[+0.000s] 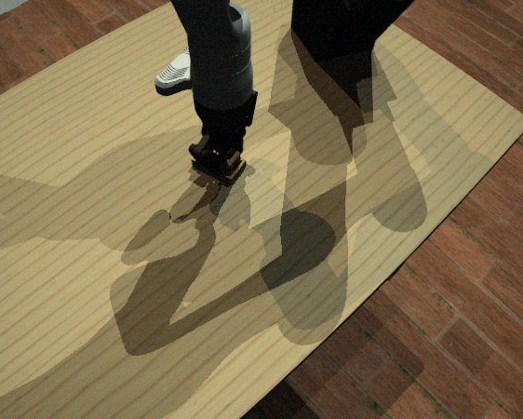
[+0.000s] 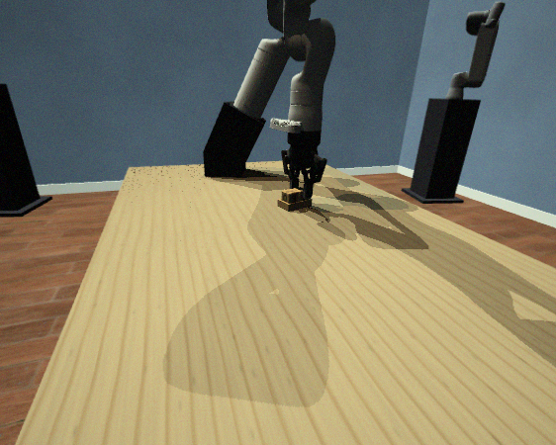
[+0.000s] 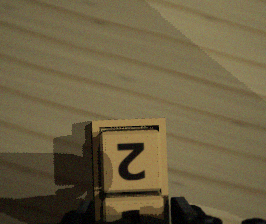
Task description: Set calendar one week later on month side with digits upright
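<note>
The small wooden tray [image 1: 235,177] [image 2: 289,207] [image 3: 164,155] lies on the far part of the pale wooden table [image 1: 75,163] [image 2: 219,277] [image 3: 59,65], in front and to the right of the black pedestal [image 1: 336,33] [image 2: 231,140]. The arm [image 1: 221,70] [image 2: 305,101] reaches down over it, and the gripper [image 1: 221,168] [image 2: 301,192] [image 3: 132,210] points downward at the tray's right end in the exterior view. Its fingers stand part-way apart, with no grip on anything; in the wrist view their dark tips show at the bottom edge, one on either side of the tray. Two cubes sit side by side in the tray. One, the 2 cube [image 2: 292,194] [image 3: 107,155], is away from the fingers and shows a black 2 on its top face, upside down as the wrist camera sees it. The other, the second cube [image 3: 134,201], lies between the fingertips; the bottom edge of the wrist view cuts it off, so only part of a dark mark shows and its digit cannot be read. The month's name and the date on that side cannot be made out.
</note>
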### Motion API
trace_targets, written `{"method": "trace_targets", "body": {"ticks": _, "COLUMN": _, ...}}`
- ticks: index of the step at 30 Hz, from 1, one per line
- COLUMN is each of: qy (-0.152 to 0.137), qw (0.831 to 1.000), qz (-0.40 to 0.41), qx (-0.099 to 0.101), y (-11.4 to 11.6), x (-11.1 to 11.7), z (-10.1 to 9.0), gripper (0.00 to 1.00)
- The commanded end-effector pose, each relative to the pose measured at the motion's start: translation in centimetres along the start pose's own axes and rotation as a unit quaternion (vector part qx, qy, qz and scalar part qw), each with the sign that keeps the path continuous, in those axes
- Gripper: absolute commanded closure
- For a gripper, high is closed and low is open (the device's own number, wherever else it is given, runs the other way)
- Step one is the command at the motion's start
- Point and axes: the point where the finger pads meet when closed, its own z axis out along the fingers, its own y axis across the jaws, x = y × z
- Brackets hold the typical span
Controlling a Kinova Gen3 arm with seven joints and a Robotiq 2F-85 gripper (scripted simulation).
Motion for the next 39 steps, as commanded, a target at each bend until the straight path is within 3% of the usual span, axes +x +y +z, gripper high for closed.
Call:
{"method": "trace_targets", "body": {"ticks": 1, "qy": 0.000, "qw": 1.000, "qz": 0.000, "qx": 0.000, "y": 0.0, "x": 0.0, "z": 0.0, "gripper": 0.54}}
{"method": "trace_targets", "body": {"ticks": 17, "qy": 0.000, "qw": 1.000, "qz": 0.000, "qx": 0.000, "y": 0.0, "x": 0.0, "z": -2.3, "gripper": 0.54}}
{"method": "trace_targets", "body": {"ticks": 30, "qy": 0.000, "qw": 1.000, "qz": 0.000, "qx": 0.000, "y": 0.0, "x": 0.0, "z": -6.5, "gripper": 0.54}}
{"method": "trace_targets", "body": {"ticks": 39, "qy": 0.000, "qw": 1.000, "qz": 0.000, "qx": 0.000, "y": 0.0, "x": 0.0, "z": -7.7, "gripper": 0.54}}
